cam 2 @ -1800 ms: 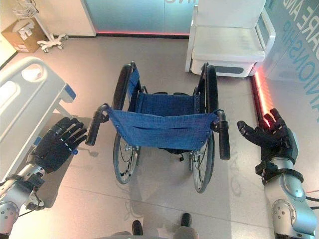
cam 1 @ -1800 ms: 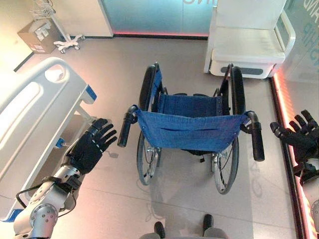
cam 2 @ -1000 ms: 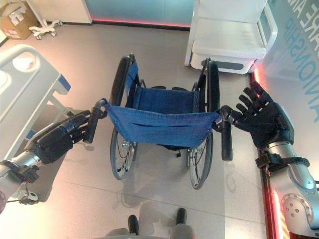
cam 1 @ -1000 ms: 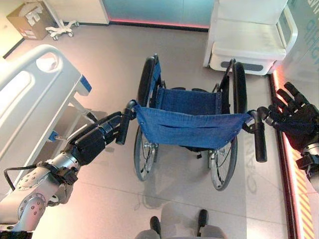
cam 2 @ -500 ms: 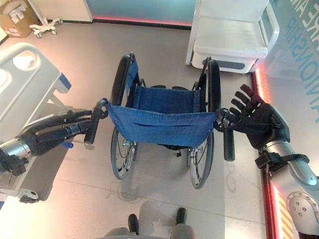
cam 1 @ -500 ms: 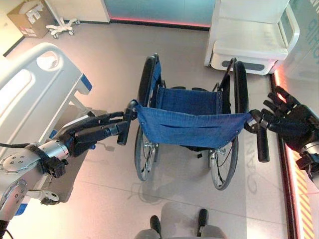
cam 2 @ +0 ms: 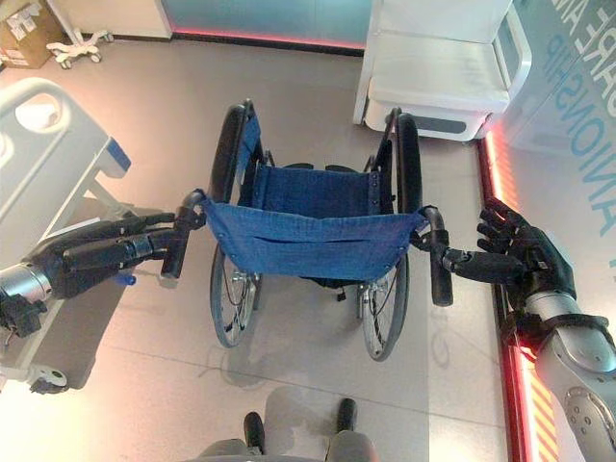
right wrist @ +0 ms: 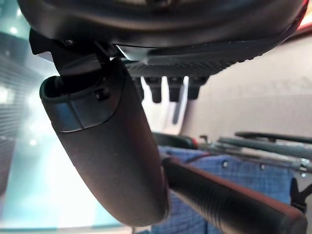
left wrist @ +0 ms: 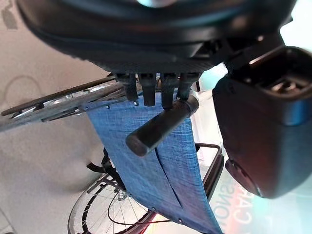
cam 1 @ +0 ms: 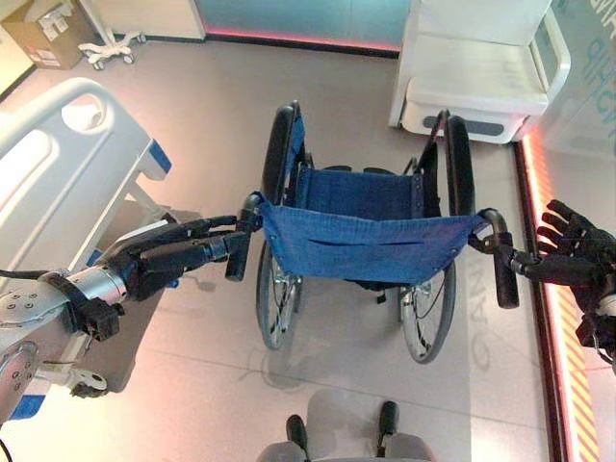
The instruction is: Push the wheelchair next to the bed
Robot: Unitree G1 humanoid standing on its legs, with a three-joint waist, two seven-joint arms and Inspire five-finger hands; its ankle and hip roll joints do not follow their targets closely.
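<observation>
A wheelchair (cam 1: 366,245) with a blue cloth back stands mid-floor, its back toward me. My left hand (cam 1: 168,258) reaches in from the bed side with straight fingers against the left push handle (cam 1: 238,255). In the left wrist view that handle (left wrist: 158,127) lies between the fingertips (left wrist: 146,95) and the thumb, with nothing curled round it. My right hand (cam 2: 529,258) is open beside the right push handle (cam 2: 438,269), one outstretched digit touching the grip. The right wrist view has the thumb (right wrist: 112,146) next to that grip (right wrist: 229,200). The bed (cam 1: 58,183) stands to the left.
A white padded chair (cam 1: 481,77) stands behind the wheelchair on the right. A cardboard box (cam 1: 38,38) and a wheeled stand base (cam 1: 106,48) sit at the far left. A red lit strip (cam 1: 544,327) runs along the floor on the right.
Both hands came in from wide apart to the push handles. Over the last half second the right hand stretched toward its grip; the left stayed at its handle.
</observation>
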